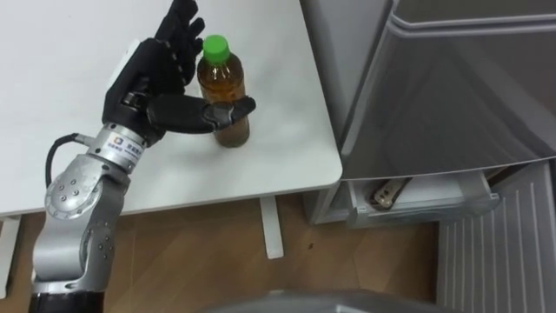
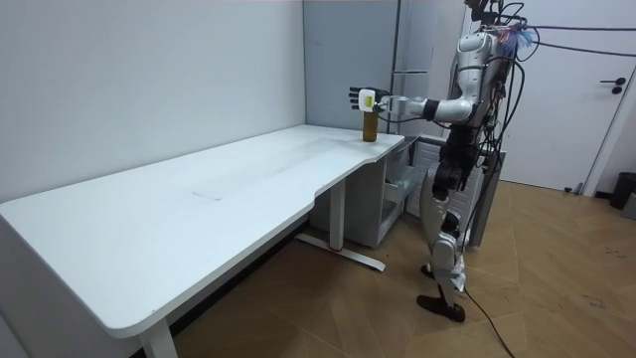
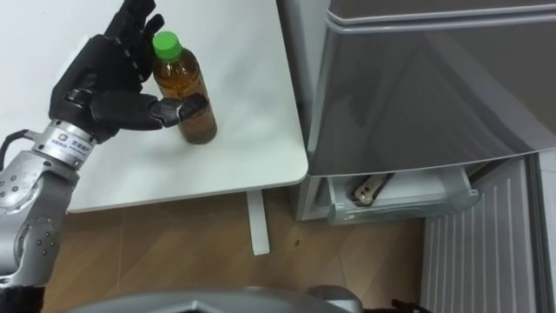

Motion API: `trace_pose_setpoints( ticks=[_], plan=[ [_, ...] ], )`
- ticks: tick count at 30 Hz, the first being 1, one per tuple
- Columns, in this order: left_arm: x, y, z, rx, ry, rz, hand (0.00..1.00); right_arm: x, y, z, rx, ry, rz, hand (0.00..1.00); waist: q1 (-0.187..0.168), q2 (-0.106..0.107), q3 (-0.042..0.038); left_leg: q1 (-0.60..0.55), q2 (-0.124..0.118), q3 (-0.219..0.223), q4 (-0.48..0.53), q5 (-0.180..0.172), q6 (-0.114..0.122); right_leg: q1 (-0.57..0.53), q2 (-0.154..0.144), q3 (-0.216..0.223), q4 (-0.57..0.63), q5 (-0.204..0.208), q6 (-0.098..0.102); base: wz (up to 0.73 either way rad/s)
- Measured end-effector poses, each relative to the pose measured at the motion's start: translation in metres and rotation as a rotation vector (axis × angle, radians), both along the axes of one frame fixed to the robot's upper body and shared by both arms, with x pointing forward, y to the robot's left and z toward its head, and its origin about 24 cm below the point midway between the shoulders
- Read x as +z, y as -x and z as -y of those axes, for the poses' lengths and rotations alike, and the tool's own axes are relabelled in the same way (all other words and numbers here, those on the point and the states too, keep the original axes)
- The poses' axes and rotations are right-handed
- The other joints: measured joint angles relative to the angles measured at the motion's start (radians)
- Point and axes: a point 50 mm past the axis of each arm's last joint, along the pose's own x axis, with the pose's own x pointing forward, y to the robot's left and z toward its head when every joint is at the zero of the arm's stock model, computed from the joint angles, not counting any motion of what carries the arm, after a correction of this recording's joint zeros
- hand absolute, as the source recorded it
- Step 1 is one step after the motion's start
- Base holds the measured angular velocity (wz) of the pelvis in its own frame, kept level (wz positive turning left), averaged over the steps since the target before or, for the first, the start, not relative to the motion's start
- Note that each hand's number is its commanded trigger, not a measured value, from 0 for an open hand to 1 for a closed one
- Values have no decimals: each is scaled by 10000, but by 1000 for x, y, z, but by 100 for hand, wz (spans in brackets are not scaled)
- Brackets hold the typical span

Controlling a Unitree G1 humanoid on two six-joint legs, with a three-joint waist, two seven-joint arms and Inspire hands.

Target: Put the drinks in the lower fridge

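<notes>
A bottle of brown tea with a green cap (image 1: 228, 87) stands upright on the white table (image 1: 269, 165), near its corner beside the fridge. My left hand (image 1: 148, 78) is open around it. The thumb lies across the front of the bottle, and the straight fingers rise behind it on its left side. The bottle rests on the table. In the room view I stand at the table's end next to the fridge, left arm stretched out to the bottle (image 2: 369, 127).
The grey fridge (image 1: 469, 87) stands to the right of the table. Its lower compartment (image 1: 417, 198) is open, with a pale object lying inside, and a ribbed white door panel (image 1: 495, 256) stands open at the lower right. Wooden floor lies below the table edge.
</notes>
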Motion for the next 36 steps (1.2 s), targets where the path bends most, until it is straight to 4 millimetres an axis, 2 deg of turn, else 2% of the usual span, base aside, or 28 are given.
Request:
trace_pose_setpoints(
  ticks=[5, 13, 14, 15, 16, 18, 23, 36],
  plan=[
    [-2, 0, 6, -319, -12, -88, 0, 0, 0, 0, 222, 15, -64, 0, -49, 89, 21, -8, -14, -9, -13, 0, 0, -10, 11, -6, -14, 0, 0, 0],
    [-5, 1, 12, -674, -318, -189, 0, 0, -4, -1, 266, -3, 0, 0, -225, 81, 21, -12, -22, 8, -12, 0, 0, -125, 21, 53, 0, 1, -1, -2],
    [-6, 1, 13, -726, -364, -254, 5, 0, -5, -1, 339, 1, 5, 0, -239, 70, 17, -9, -20, 26, -12, 0, 0, -114, 21, 77, 2, 1, -1, -5],
    [-8, 1, 15, -789, -363, -357, 28, 0, -5, -2, 413, 22, 4, 0, -240, 54, 9, -2, -16, 36, -12, 0, 0, -105, 20, 86, 6, 1, -1, -4],
    [-11, 1, 17, -868, -370, -459, 62, 0, -6, -2, 459, 55, -1, 0, -237, 33, -1, 1, -17, 40, -12, 0, 0, -103, 19, 88, 8, 1, -1, 0],
    [-14, 1, 20, -1006, -501, -585, 100, -1, -7, -3, 549, 87, 4, 0, -236, 13, -4, -1, -11, 40, -11, 0, 0, -107, 12, 89, 11, 1, -1, 0],
    [-20, 2, 23, -1120, -536, -843, 100, -1, -11, -4, 556, 107, 110, 0, -238, -20, -36, 8, -4, 121, -4, 0, 0, -101, 12, 91, 19, 2, -1, 0],
    [-32, 3, 25, -1292, -858, -1338, 100, -1, -15, -6, 753, 145, 168, 0, -248, -49, -22, -12, -2, 125, -3, 0, 0, -120, 11, 92, 12, 1, 0, 0]
  ],
)
